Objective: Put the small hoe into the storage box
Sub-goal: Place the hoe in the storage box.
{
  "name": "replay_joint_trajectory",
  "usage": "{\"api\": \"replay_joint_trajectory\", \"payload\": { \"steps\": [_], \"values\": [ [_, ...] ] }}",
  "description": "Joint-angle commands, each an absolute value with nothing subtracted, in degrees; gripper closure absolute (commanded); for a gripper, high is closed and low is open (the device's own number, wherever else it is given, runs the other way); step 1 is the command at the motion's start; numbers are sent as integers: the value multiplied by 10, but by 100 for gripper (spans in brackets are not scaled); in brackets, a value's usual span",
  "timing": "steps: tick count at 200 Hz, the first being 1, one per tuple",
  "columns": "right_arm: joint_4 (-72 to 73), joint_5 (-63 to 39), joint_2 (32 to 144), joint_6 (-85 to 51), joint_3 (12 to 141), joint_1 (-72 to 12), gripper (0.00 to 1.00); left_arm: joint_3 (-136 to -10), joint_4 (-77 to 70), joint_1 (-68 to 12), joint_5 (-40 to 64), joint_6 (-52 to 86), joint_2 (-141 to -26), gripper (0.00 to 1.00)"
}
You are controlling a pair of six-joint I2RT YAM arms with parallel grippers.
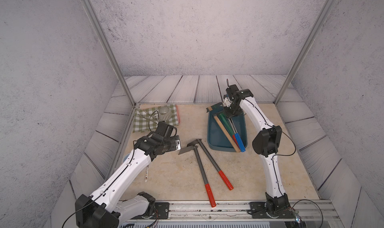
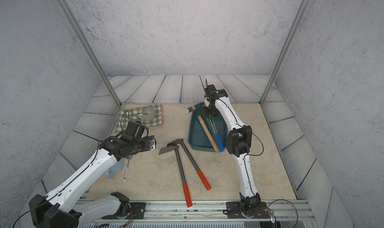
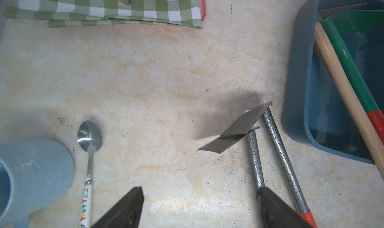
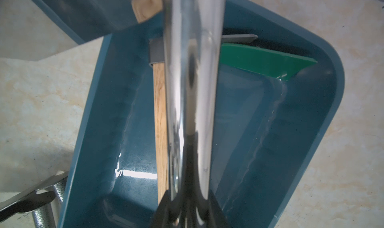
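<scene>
Right gripper (image 1: 230,113) is clamping the small hoe (image 1: 239,142) by its chrome shaft, blue handle lying across the 5 o'clock rim of the storage box (image 1: 214,137) | box, sitting at 2 o'clock, is holding three tools: small hoe, wooden-handled hoe (image 1: 224,131), green tool (image 1: 226,123) | two red-gripped hoes (image 1: 212,160) (image 1: 202,170) are lying at 6 o'clock | left gripper (image 3: 199,195) is hanging wide open, empty, at 9 o'clock | spoon (image 3: 89,137) lettering unreadable

Two hoes (image 1: 201,164) on table (image 1: 166,175) left of storage box (image 1: 216,133); small hoe (image 1: 239,140), two others (image 1: 225,131) inside.

The beige tabletop (image 1: 170,175) carries a pink tray (image 3: 204,6) in its far left corner, a storage box (image 1: 209,131) far right, two hoes (image 1: 201,168) mid-table, and a spoon (image 1: 147,174) and blue cup (image 2: 113,170) near its left edge.
</scene>
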State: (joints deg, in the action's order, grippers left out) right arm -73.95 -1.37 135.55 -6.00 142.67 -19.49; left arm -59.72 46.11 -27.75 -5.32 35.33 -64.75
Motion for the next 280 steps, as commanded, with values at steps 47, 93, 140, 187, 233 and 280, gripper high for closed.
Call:
{"api": "replay_joint_trajectory", "payload": {
  "steps": [47,93,140,187,233,280],
  "values": [
    [-741,4,1368,-68,1442,-173,100,-596,459,-274,-49,351,-645,11],
    [-746,15,1389,-63,1445,-173,100,-595,460,-274,-50,351,-645,11],
    [-740,20,1406,-67,1448,-170,100,-591,459,-274,-50,351,-645,11],
    [-736,46,1401,-71,1451,-170,69,-590,455,-274,-49,350,-648,11],
    [-666,68,1307,-83,1383,-171,35,-589,448,-274,-45,344,-656,11],
    [-601,56,1174,-88,1269,-191,34,-592,429,-274,-47,319,-667,11]
  ]
}}
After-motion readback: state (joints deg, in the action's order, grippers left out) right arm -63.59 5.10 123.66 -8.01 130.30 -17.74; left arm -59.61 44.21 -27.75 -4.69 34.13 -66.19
